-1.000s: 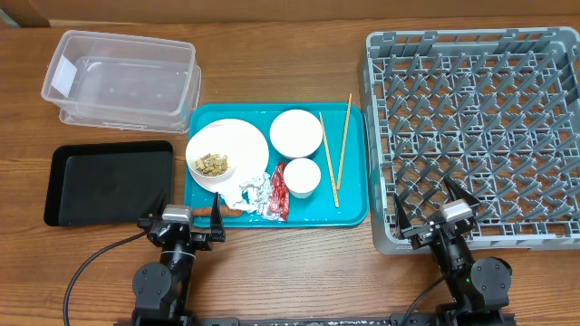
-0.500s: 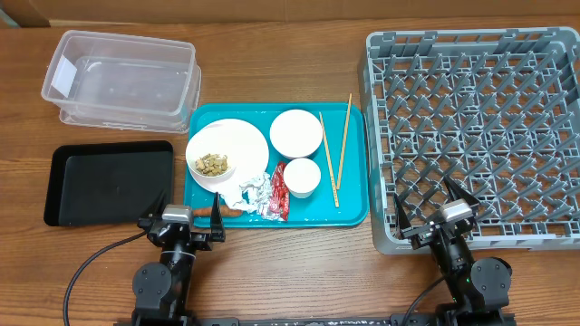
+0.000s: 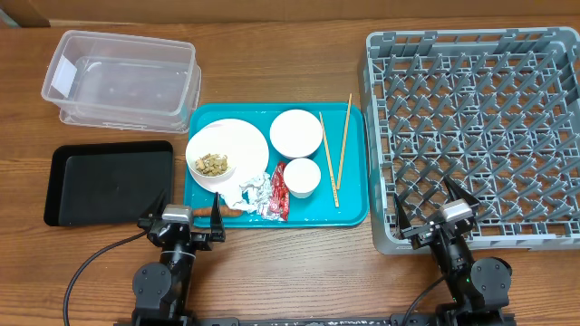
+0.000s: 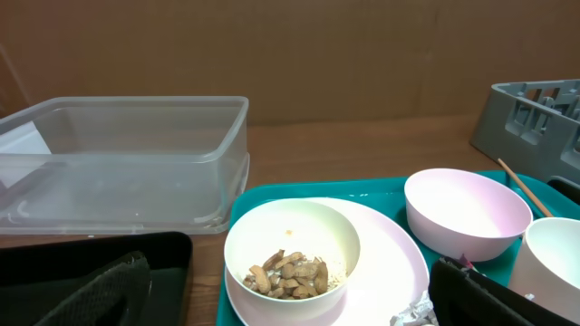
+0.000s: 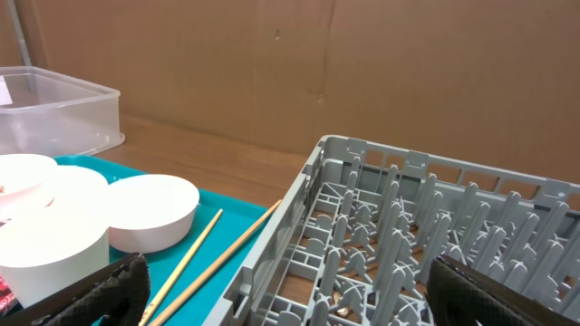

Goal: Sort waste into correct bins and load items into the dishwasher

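The left gripper (image 3: 184, 211) is spread wide with nothing between its fingers, at the near edge of the teal tray (image 3: 349, 206). The right gripper (image 3: 428, 206) is just as open and empty, at the near rim of the dish rack (image 3: 376, 136).

The job looks unstarted. Every piece of waste and every dish lies on the teal tray:
- crumpled foil (image 3: 252, 192), with the wrapper (image 3: 277, 192) beside it
- carrot (image 3: 236, 211) at the near edge
- food scraps (image 4: 290, 274) in a small bowl (image 4: 292, 237) that sits on the plate (image 3: 246, 136)
- a second bowl (image 3: 295, 132), the cup (image 3: 302, 177) and the chopsticks (image 3: 340, 154)

The clear tub (image 3: 127, 38), the black tray (image 3: 109, 181) and the rack hold nothing, so all sorting and loading remains
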Motion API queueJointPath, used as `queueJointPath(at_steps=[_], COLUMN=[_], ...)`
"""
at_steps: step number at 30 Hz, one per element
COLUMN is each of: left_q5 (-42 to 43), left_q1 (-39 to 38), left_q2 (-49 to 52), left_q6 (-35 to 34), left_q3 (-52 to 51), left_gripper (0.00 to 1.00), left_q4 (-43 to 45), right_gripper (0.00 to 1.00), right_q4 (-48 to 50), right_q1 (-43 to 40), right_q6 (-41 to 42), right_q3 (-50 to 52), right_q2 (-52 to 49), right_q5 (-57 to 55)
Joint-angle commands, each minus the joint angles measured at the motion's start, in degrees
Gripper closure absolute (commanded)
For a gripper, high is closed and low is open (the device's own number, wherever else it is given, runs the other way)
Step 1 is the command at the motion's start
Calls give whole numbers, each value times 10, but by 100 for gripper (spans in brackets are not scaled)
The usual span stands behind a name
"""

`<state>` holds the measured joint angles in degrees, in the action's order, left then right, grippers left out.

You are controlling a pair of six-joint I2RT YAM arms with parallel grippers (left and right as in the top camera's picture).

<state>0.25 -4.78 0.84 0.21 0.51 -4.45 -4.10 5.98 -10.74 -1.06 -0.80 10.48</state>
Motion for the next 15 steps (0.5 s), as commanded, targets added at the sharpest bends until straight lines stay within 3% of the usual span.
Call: queueJointPath(at_steps=[1, 15], left_q5=[8, 8], left_q1=[4, 3], left_q2=[-6, -6], left_q6=[11, 11], left_q3=[-3, -3], left_gripper=[0, 0], left_q4=[1, 1], right_gripper=[0, 0], right_q4=[3, 3], right_q1=[-5, -5], right_q6=[-2, -2], right_q3=[6, 6], right_q2=[6, 6], right_q5=[1, 1])
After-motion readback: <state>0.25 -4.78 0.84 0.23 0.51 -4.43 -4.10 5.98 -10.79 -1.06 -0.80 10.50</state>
